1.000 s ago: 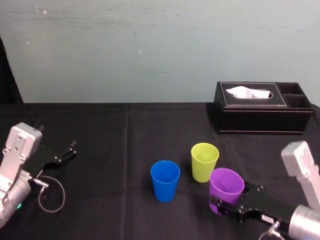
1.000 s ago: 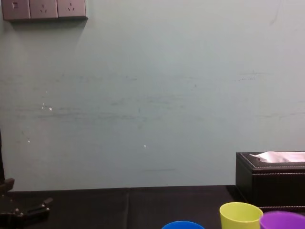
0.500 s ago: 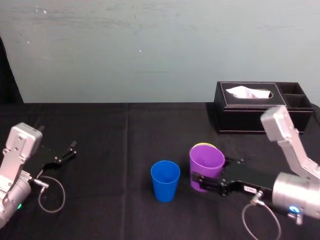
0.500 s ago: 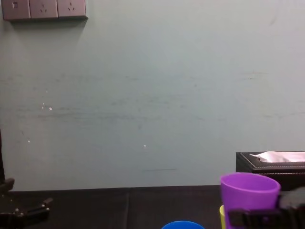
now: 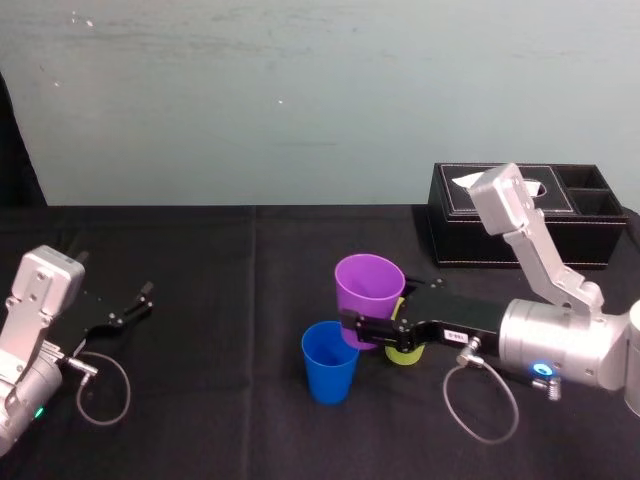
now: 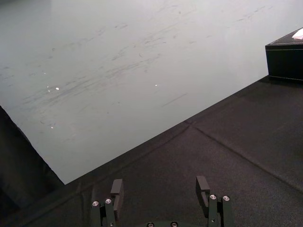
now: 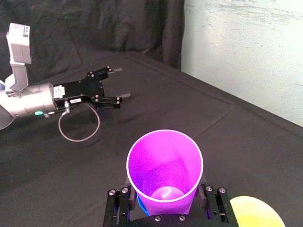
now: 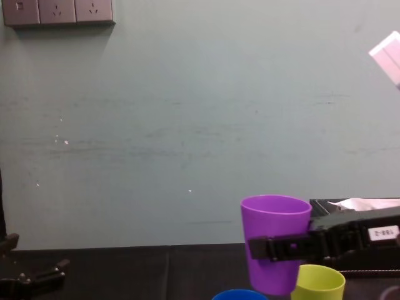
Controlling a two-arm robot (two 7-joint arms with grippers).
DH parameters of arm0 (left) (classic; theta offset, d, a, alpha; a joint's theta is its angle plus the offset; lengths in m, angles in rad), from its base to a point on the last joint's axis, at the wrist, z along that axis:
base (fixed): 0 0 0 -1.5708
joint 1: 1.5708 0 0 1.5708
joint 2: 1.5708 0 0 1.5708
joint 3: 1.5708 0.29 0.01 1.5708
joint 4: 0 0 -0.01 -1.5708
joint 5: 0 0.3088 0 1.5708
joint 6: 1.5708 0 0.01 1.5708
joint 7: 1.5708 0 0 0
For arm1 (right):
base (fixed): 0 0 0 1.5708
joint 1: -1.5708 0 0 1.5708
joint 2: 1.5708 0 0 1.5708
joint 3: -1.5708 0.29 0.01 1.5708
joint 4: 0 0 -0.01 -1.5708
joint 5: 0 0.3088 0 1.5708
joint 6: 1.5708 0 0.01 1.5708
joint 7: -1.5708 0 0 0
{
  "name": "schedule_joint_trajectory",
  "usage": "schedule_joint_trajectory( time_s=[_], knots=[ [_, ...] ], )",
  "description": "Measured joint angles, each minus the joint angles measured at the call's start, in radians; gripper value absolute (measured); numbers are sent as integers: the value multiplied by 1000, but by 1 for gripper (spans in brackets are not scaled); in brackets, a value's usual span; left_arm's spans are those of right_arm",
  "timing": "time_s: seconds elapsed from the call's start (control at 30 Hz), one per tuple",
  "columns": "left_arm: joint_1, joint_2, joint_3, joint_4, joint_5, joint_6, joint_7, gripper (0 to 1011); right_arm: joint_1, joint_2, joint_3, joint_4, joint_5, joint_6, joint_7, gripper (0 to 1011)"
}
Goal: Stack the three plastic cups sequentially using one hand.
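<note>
Purple cup clenched upright in right claw, clear of bench near its middle, just above blue cup; yellow-green cup just beside. Left claw released, parked near left bench edge.

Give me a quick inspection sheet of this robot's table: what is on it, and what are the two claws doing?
Surface: black cloth covering the table, lying flat.
Job's things: purple cup upright, lifted off the cloth, close above the blue cup; blue cup and yellow-green cup stand upright on the cloth, not stacked.
Clutter: black tissue box at the far right, a tissue sticking out.
Grippers: right gripper shut on the purple cup; left gripper open, idle at the left.
Cables: left cable loop and right cable loop, one beside each arm.
Surroundings: pale wall with sockets.
</note>
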Motion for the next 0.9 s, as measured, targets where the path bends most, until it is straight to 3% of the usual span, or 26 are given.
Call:
schedule_joint_trajectory(
  time_s=[0.43,0.9],
  knots=[
    [0,0,0,0,0,0,0,1000,80,-33,-74,76,-3,-27,14,723],
    [0,0,0,0,0,0,0,1000,112,-33,-117,121,-4,-75,39,723]
  ],
)
